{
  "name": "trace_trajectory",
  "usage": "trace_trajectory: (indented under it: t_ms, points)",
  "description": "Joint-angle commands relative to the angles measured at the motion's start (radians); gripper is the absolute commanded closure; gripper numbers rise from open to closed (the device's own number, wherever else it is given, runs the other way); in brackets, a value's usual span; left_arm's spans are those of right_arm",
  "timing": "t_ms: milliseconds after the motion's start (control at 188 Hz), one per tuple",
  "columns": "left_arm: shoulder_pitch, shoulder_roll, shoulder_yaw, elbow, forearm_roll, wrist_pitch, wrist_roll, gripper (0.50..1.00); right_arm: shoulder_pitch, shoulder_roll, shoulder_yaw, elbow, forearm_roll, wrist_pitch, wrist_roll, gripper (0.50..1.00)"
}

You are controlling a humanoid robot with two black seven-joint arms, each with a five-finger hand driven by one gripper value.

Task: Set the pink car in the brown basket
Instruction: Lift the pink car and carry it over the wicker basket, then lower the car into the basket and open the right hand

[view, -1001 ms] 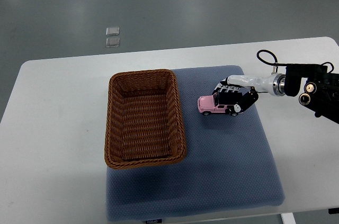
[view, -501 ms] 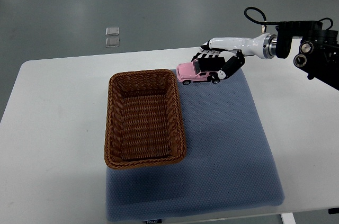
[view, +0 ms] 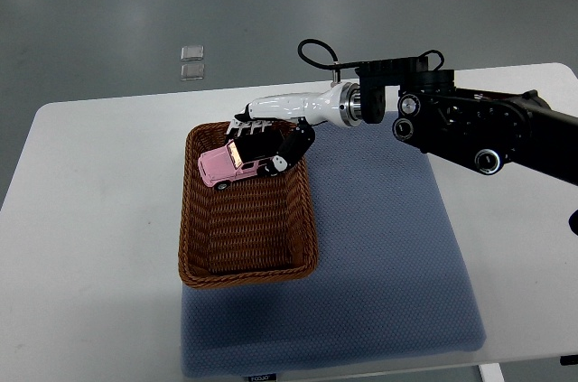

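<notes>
Right robot hand (view: 265,140) clamped around pink car (view: 233,165), held tilted over far end of brown basket (view: 248,274). Risk: release from height, bouncing off near rim onto table (view: 90,246).

Even, diffuse overhead lighting; the white tabletop (view: 99,219) appears bright without glare. Soft shadows fall inside the basket (view: 246,265), along its walls. Focus is sharp across the frame, with no evident motion blur or edge distortion.
</notes>
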Motion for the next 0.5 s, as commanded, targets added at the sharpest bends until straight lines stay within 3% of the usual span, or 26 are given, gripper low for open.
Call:
trace_trajectory:
  t_ms: [0,261,495]
  points:
    - [0.0,0.0,0.0,0.0,0.0,-0.001,0.001,0.5,0.021,0.036,-0.039,-0.018,-0.001,-0.019,-0.001,1.0]
    - [0.002,0.0,0.0,0.0,0.0,0.0,0.0,0.5,0.03,0.113,-0.067,-0.103,-0.004,-0.022,-0.003,1.0]
    - [0.002,0.0,0.0,0.0,0.0,0.0,0.0,0.5,0.024,0.117,-0.125,-0.149,-0.011,-0.05,-0.003,1.0]
